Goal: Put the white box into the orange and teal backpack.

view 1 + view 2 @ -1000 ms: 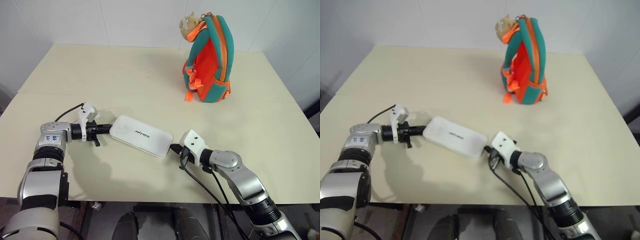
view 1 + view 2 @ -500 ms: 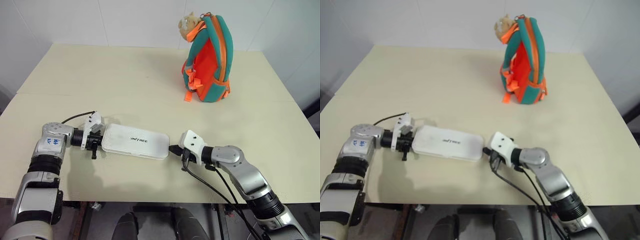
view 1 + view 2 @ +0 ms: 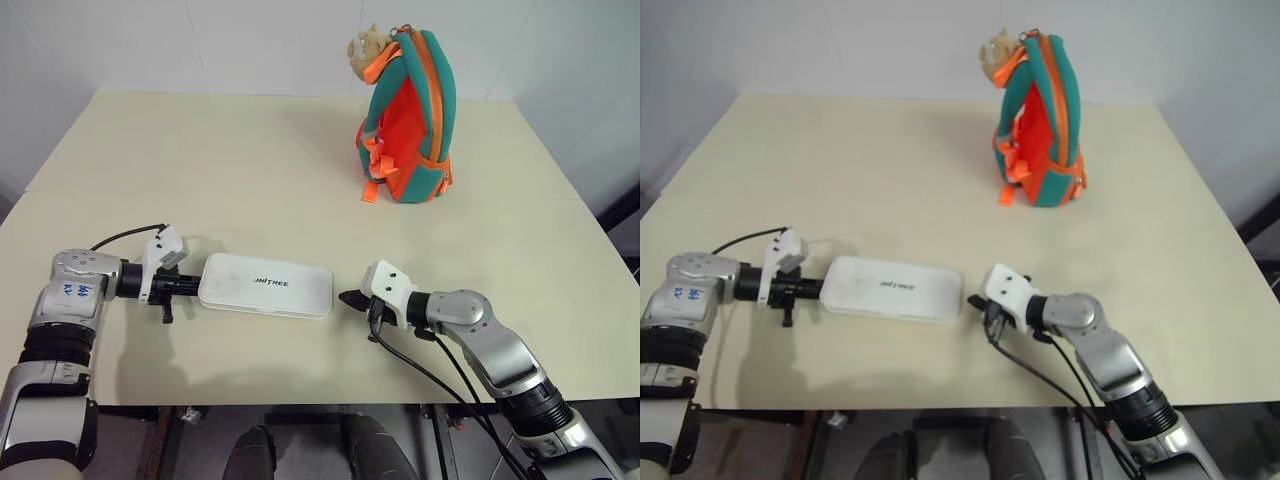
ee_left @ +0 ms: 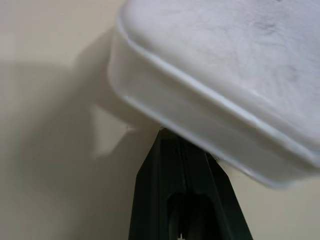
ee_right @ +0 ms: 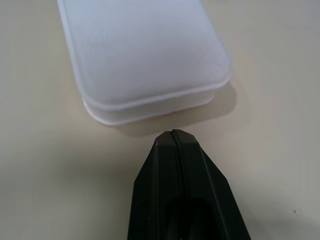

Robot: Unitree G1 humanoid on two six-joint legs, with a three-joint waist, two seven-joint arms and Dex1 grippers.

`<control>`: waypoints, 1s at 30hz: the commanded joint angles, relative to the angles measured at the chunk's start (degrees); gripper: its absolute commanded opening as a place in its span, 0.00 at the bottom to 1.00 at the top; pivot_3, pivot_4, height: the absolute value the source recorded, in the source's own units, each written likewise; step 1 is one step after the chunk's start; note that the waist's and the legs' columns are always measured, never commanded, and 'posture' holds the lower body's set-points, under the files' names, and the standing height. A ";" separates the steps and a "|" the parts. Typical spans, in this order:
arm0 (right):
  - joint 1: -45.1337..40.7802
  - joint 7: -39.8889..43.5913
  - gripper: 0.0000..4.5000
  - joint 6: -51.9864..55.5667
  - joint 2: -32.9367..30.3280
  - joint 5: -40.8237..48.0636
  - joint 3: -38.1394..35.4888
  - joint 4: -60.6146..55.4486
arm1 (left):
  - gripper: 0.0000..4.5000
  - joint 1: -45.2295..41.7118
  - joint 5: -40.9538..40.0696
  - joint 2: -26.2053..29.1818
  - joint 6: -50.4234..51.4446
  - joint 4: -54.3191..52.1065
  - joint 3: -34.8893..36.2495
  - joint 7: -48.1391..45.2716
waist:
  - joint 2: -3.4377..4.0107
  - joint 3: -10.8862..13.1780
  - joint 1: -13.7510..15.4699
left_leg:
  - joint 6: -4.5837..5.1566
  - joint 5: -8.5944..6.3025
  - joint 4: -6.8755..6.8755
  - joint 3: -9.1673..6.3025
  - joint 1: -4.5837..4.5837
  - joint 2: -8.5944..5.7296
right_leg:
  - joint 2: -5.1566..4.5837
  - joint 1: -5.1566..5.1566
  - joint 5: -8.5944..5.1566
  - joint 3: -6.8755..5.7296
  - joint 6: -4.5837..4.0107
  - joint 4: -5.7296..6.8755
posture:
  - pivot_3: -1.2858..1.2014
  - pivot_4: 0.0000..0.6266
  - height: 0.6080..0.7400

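the white box (image 3: 265, 285) is lying flat on the near bench (image 3: 250, 180), between both tools. the left tool (image 3: 190, 287), fingers together, is touching its left end; the right tool (image 3: 348, 298), fingers together, is sitting just off its right end. the orange and teal backpack (image 3: 405, 120) is standing upright far right.

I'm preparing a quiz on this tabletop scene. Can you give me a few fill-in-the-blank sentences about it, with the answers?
1. The white box lies flat on the ____.
2. The orange and teal backpack stands ____ at the far side.
3. The fingers of the left pincer and the right pincer are ____.
4. The box lies ____ the two pincers.

Answers: table; upright; shut; between
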 commanded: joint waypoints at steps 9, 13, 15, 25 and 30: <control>-1.46 0.77 0.00 -1.93 -0.26 0.15 -1.13 0.08 | 0.00 5.10 -4.50 4.72 5.21 -3.91 5.20 1.25 | 0.00 0.00 -0.26 | 0.00 0.00 -0.06 0.00 0.00 0.01 | 0.00 -0.01 -0.03 0.00 -0.06 -0.03 | 0.52 0.24 1.00; -1.62 0.75 0.00 -1.96 0.11 0.16 -0.80 0.19 | 0.00 5.97 -8.95 1.37 5.98 -5.41 7.48 1.36 | 0.00 0.00 0.24 | -0.01 -0.01 -0.07 0.00 -0.05 0.01 | -0.02 -0.04 -0.05 -0.01 -0.08 -0.07 | 0.52 0.24 1.00; -1.74 0.84 0.00 -1.98 0.21 0.20 -0.70 0.21 | 0.00 6.11 -9.96 0.19 5.70 -5.93 7.78 1.64 | 0.00 0.00 0.33 | -0.01 -0.01 -0.07 0.00 -0.07 0.00 | -0.04 -0.04 -0.04 -0.02 -0.07 -0.08 | 0.52 0.24 1.00; -2.03 1.24 0.00 -2.21 -0.03 0.38 -1.07 0.18 | 0.00 5.88 -10.45 -1.24 5.48 -6.12 6.07 1.72 | 0.00 0.01 0.25 | -0.01 -0.01 -0.07 -0.01 -0.07 0.00 | -0.04 -0.05 -0.04 -0.03 -0.07 -0.09 | 0.52 0.24 1.00; -1.56 1.94 0.00 -1.24 -0.73 0.90 -1.12 -1.28 | 0.00 6.20 -11.42 -1.91 6.71 -9.13 5.00 0.54 | 0.00 0.01 0.32 | -0.01 -0.01 -0.06 -0.01 -0.07 0.00 | -0.04 -0.04 -0.04 -0.03 -0.07 -0.09 | 0.52 0.24 1.00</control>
